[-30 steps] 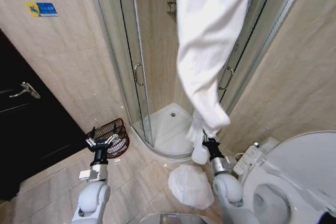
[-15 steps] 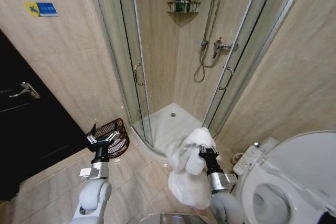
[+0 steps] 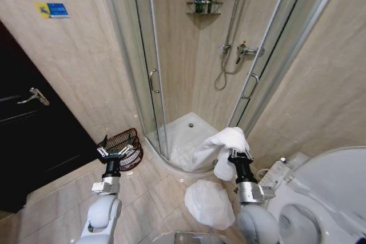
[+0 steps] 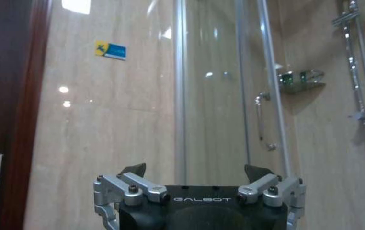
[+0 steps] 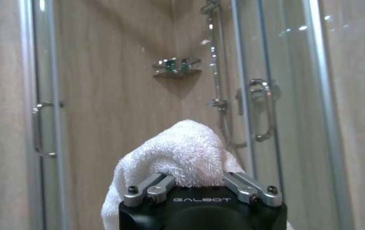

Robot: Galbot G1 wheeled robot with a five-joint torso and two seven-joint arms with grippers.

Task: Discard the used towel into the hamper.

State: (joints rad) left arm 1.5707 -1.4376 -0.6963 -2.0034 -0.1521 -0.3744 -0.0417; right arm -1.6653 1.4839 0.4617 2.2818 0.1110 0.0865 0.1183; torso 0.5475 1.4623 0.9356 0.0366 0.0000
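- Our right gripper (image 3: 235, 154) pinches the white towel (image 3: 224, 141) just in front of the shower enclosure (image 3: 189, 72); its fingers close on a bunched fold that drapes over them.
- The hamper (image 3: 123, 148) stands on the floor by the dark door (image 3: 28, 141), at about nine o'clock from the towel and well apart from it.
- Our left gripper (image 3: 117, 154) hovers spread and empty right at the hamper, far nearer than the right, so we judge the towel must travel leftward.
- A second white bundle (image 3: 209, 203) lies on the floor tiles below.
- Compared with a second ago, the towel no longer hangs long; it is gathered into a compact bundle, and our view has shifted slightly.
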